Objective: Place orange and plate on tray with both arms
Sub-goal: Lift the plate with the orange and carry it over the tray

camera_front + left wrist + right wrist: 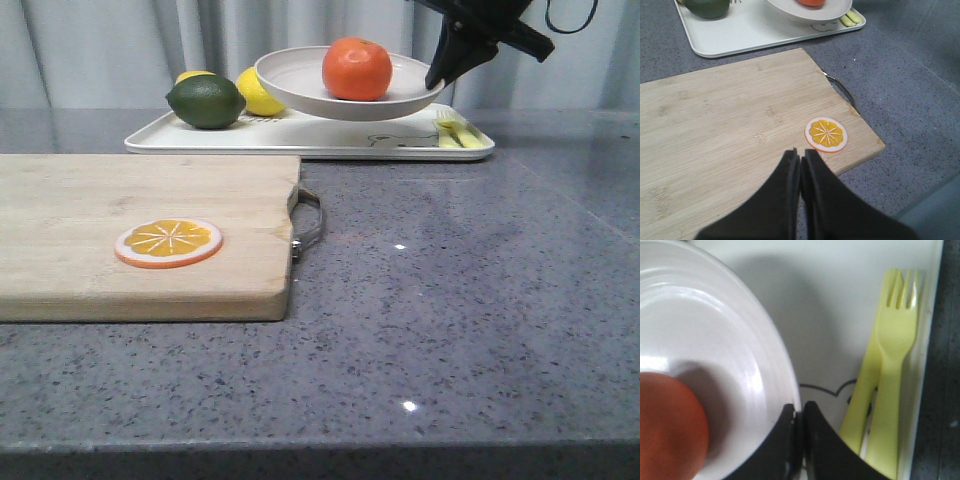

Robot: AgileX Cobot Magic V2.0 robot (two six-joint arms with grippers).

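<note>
The right gripper (436, 82) has its fingers clamped on the near-right rim of the plate (300, 85), holding it in the air above the tray (300, 135). The orange (357, 69) sits loose inside the plate, near the middle. In the right wrist view the fingers (790, 440) pinch only a thin edge of the plate rim, with a pair of yellow-green forks (885, 390) lying on the tray just beside the plate's edge.

The left gripper (800, 159) hangs over the cutting board (730, 130), well apart from the tray, its fingers together and holding nothing. An orange slice (826, 134) lies on the board just ahead of it.

The main risk is the one-sided hold: the plate hangs from a single rim point, so it may sag on the far side, and the orange could roll off toward the lime (206, 101) and lemon (262, 92) behind the plate. A fast descent could also slip the rim from the fingers. If set down too far toward the forks, the plate might land on them and rest tilted.
</note>
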